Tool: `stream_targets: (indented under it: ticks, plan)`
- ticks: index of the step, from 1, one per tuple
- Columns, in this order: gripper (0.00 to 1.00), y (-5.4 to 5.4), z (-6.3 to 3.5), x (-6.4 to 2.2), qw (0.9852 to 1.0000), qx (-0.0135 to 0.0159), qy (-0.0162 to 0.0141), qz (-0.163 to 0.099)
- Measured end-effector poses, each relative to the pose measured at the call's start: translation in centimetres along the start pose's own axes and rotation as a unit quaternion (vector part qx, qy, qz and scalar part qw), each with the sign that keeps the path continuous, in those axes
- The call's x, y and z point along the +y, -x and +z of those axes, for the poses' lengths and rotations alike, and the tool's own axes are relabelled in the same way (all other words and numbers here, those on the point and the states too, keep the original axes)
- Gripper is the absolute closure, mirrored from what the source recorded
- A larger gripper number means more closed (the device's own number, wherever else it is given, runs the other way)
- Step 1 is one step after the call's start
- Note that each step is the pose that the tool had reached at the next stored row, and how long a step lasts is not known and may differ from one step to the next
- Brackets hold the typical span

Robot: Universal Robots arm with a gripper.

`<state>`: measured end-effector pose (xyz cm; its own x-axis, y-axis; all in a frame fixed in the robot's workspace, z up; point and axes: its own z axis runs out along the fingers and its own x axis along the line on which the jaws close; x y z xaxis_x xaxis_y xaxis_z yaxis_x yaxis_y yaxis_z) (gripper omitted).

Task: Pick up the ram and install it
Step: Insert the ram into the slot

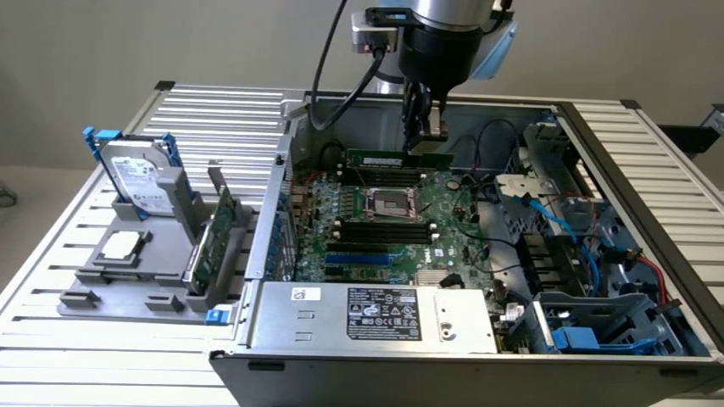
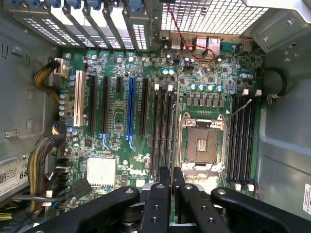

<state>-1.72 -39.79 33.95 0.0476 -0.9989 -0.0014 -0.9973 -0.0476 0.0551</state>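
The work stands at the installing step: the ram (image 1: 392,158) is already off the holder outside the computer case (image 1: 633,203) and hangs inside the case, upright on its long edge, over the motherboard (image 1: 339,216). In the exterior view it sits just behind the CPU socket (image 1: 392,202), along the bank of black memory slots on that far side. Its lower edge has not yet entered a slot. The gripper (image 1: 426,136) comes straight down from above and meets the stick's upper edge toward the end on the exterior view's right. Its jaws stand narrow, pinched on the thin board. In the wrist view the two fingers (image 2: 156,199) lie nearly together, with only a slim edge-on strip between them running out along the slots beside the socket. Seating the stick would probably call for its edge to be square over one slot, with the notch matched, and for a straight downward press. Because the grip is off-centre, the free end may tilt or lag. The taller green expansion card (image 1: 220,231) stands untouched in the holder.
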Motion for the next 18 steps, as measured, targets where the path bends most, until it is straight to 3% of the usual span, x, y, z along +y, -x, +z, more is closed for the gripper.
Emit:
stream_targets:
  ticks: [3, 5, 10, 18]
  plan:
    - [0.86, 0.0, 0.03, 0.00, 1.0000, 0.0001, -0.0006, 0.000]
    - [0.86, 0.0, 0.31, 0.11, 1.0000, -0.0003, -0.0034, 0.000]
    - [0.86, -0.1, 1.28, 1.00, 1.0000, -0.0004, -0.0036, 0.000]
    - [0.86, -0.9, 2.74, 1.02, 1.0000, -0.0003, -0.0036, 0.000]
